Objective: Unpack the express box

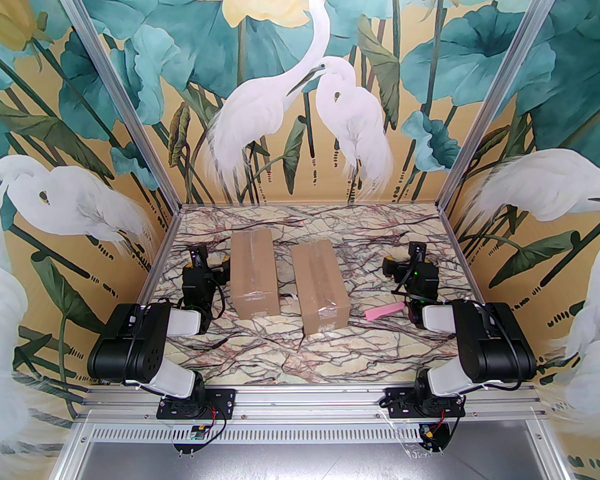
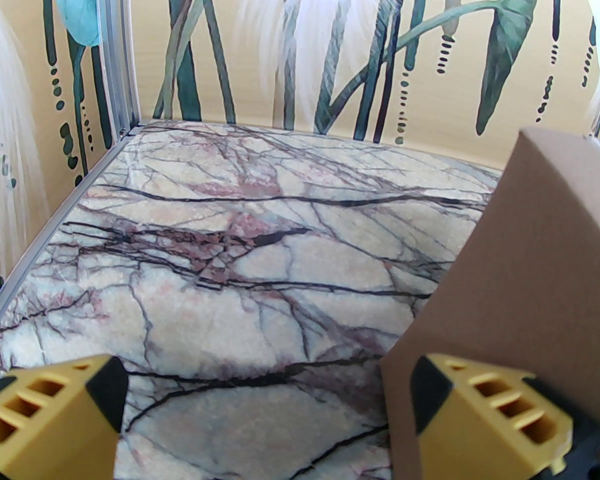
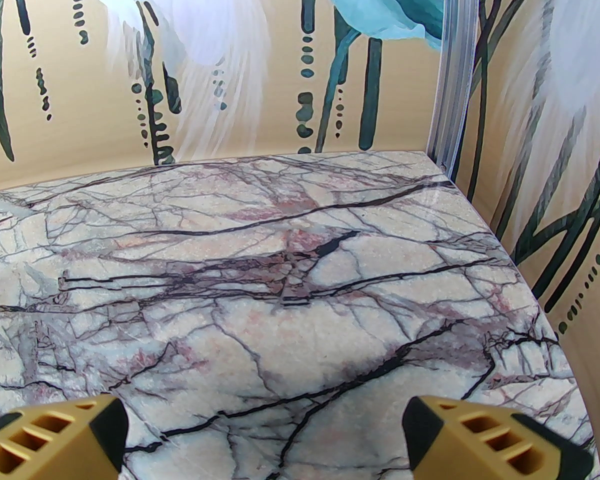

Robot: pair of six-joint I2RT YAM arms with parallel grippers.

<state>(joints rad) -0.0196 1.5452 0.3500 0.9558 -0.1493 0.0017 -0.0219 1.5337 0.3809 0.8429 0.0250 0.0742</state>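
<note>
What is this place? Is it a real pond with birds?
No, probably a robot test booth. The birds are painted on the wall; a left arm and right arm are bolted at the table edge, with taped boxes on it.

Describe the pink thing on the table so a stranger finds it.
On the marble-patterned table, right of the nearer brown cardboard box, lies a slim pink bar. Bright and flat, it stands out from that bulky box and the farther brown box.
</note>
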